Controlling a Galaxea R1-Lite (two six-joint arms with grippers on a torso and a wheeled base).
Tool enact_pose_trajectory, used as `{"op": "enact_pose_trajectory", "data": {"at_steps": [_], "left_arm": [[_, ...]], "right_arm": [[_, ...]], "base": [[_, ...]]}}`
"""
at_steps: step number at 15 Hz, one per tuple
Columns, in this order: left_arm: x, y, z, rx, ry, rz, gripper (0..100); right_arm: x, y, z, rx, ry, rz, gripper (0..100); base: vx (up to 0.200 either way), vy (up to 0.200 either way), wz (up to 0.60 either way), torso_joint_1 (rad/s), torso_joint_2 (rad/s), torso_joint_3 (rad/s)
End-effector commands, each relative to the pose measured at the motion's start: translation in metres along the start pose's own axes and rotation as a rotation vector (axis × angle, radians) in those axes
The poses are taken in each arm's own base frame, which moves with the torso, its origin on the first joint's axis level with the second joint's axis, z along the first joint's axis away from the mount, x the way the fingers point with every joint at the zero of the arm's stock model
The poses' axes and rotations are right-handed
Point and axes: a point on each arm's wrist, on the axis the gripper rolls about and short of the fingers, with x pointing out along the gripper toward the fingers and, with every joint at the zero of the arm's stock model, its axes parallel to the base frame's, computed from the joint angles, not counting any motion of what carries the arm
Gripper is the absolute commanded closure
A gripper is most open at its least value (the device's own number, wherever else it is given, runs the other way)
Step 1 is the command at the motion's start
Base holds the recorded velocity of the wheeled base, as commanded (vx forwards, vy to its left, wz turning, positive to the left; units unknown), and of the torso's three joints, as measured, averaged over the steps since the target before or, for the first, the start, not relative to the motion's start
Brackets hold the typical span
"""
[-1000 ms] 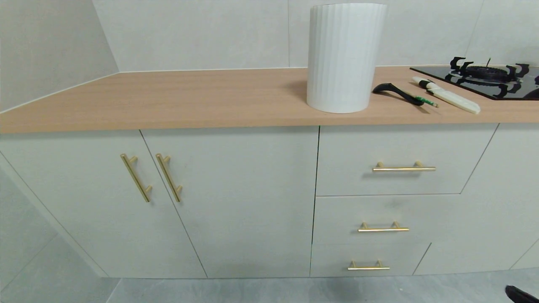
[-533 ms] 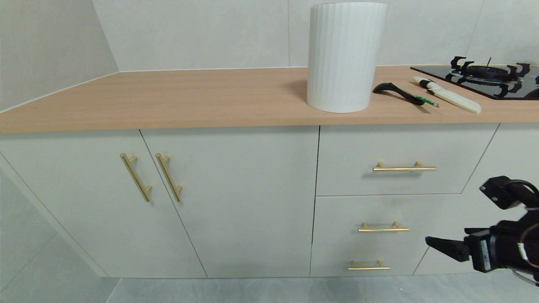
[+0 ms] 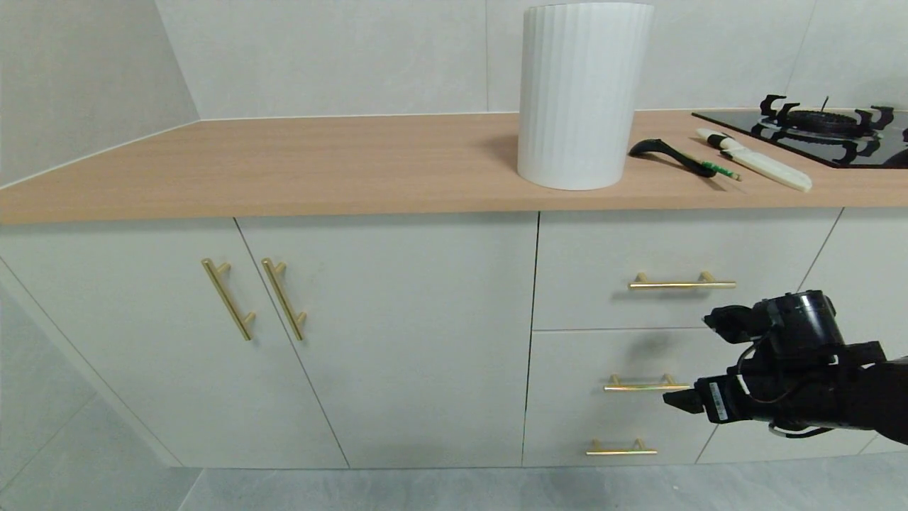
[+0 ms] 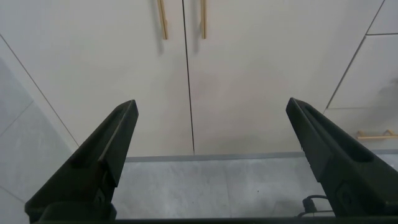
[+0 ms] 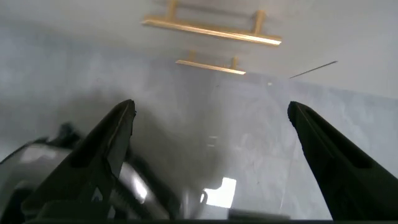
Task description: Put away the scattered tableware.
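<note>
On the wooden counter [image 3: 284, 170] lie a black spoon [image 3: 670, 155], a thin green-tipped stick [image 3: 722, 171] and a white knife [image 3: 755, 164], all just right of a tall white ribbed holder [image 3: 576, 96]. My right gripper [image 3: 691, 362] hangs low in front of the drawers, well below the counter, open and holding nothing. In its wrist view the right gripper [image 5: 211, 107] faces two brass drawer handles [image 5: 211, 31]. My left gripper [image 4: 210, 106] is open and holds nothing, low before the cabinet doors [image 4: 186, 74] and the floor.
A black gas hob [image 3: 816, 131] sits at the counter's far right. Below are two cabinet doors with brass handles [image 3: 255, 298] and three drawers [image 3: 681, 284] on the right. The wall corner closes off the left side.
My right arm has come up into the head view from the lower right and moved left, up to the lower drawers. The tableware has not moved.
</note>
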Motion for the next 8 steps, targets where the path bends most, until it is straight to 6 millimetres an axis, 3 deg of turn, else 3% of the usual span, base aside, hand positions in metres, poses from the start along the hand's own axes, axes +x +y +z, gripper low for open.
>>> {"op": "enact_pose_trajectory", "data": {"at_steps": [1,8], "left_arm": [[0.000,0.000,0.000,0.001,0.001,0.000,0],[0.000,0.000,0.000,0.001,0.001,0.000,0]], "right_arm": [[0.038,-0.013,-0.013,0.033,0.009,-0.036,0],[0.075,-0.014,-0.025,0.039,-0.163,-0.080,0]], "base": [[0.000,0.000,0.00,0.000,0.00,0.000],[0.000,0.000,0.00,0.000,0.00,0.000]]}}
